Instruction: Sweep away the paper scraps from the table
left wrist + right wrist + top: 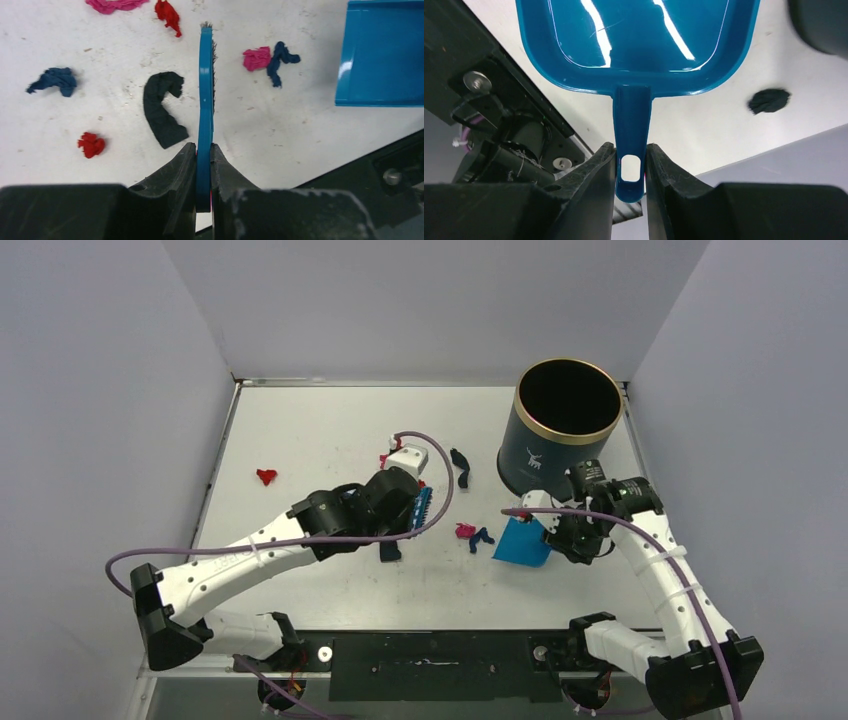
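Note:
My left gripper [203, 150] is shut on the handle of the blue hand brush [205, 90], which stands on edge over the table [320, 430]. Paper scraps lie around it: a black strip [161, 111] just left of the brush, a dark blue lump [54, 80], red lumps [91, 144] [168, 15], and a magenta lump [256, 58] touching a dark blue strip [280, 60] to its right. My right gripper [630, 150] is shut on the handle of the blue dustpan [639, 40], which sits right of the magenta and blue pair [472, 534].
A tall dark bin [560, 430] with a gold rim stands at the back right, just behind the dustpan [523, 542]. A lone red scrap [266, 476] lies far left. A black scrap [769, 100] lies beside the bin. Grey walls enclose three sides.

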### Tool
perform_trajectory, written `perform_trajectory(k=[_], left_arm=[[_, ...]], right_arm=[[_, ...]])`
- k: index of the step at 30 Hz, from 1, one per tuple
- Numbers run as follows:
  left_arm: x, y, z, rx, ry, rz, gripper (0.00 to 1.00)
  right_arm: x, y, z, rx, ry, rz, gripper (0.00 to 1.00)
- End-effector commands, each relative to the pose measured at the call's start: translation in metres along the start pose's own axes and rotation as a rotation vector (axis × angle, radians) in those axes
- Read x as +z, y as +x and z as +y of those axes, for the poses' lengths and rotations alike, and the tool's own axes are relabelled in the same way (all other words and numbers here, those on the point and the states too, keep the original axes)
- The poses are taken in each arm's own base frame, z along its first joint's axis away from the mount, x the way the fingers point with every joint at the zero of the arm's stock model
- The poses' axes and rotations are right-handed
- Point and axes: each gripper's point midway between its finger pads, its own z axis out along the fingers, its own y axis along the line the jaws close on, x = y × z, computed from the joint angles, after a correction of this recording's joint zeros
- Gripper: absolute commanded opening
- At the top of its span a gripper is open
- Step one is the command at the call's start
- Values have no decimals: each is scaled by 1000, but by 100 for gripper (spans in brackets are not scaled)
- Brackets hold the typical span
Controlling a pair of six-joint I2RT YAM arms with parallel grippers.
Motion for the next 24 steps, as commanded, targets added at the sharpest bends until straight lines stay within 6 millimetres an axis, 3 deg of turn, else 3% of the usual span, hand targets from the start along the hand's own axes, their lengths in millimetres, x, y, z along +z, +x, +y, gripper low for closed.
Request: perform_trajectory(k=[1,6,18,24], left_arm=[[6,-11,22,163,-138,27,0],[32,-8,10,257,-135,116,0],[109,-2,-34,315,-116,235,0],[140,7,-71,291,20,272,0]], right_arm=[[20,23,-2,-50,31,131,5],[44,38,1,-85,82,227,5],[69,37,2,-41,64,225,5],[82,33,6,-18,13,221,5]])
